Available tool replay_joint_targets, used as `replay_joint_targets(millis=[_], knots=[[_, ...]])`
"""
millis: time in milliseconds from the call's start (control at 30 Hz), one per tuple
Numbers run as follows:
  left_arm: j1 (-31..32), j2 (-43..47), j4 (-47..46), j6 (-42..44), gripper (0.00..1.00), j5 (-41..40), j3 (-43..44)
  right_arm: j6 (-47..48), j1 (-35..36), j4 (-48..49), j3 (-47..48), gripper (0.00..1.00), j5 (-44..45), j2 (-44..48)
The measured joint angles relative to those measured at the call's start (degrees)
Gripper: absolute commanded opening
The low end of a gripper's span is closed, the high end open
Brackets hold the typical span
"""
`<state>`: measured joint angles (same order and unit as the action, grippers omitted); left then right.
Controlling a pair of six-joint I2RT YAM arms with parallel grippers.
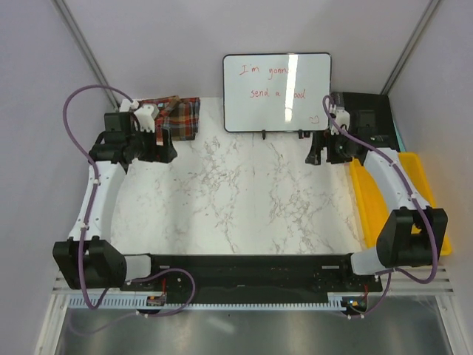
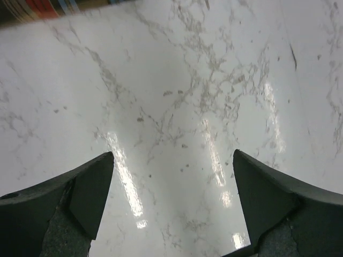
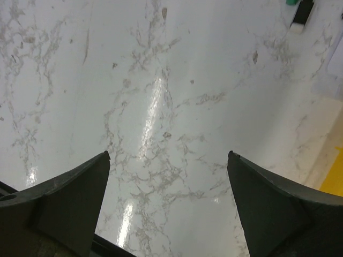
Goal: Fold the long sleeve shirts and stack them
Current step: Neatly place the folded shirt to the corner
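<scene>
A folded plaid flannel shirt [image 1: 179, 115] in red-orange, navy and white checks lies at the far left of the marble table [image 1: 244, 200]. A sliver of it shows at the top left of the left wrist view [image 2: 37, 7]. My left gripper [image 1: 164, 150] hangs just in front of the shirt, open and empty; in its wrist view [image 2: 172, 182] only bare marble lies between the fingers. My right gripper [image 1: 319, 153] is at the far right, open and empty over bare marble in its wrist view [image 3: 169, 182].
A whiteboard [image 1: 277, 92] with red writing stands at the back centre. A yellow plastic bin [image 1: 384, 200] sits along the right edge, under the right arm. A black device [image 1: 366, 115] is at the back right corner.
</scene>
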<state>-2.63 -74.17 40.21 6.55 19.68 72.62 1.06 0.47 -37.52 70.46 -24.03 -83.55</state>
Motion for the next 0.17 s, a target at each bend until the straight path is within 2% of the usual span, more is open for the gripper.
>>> replay_joint_targets(millis=[167], knots=[[0.09, 1.07, 1.79, 0.0, 0.99, 0.0, -9.35, 0.24, 0.0, 0.07, -8.55, 0.98, 1.88, 2.32]])
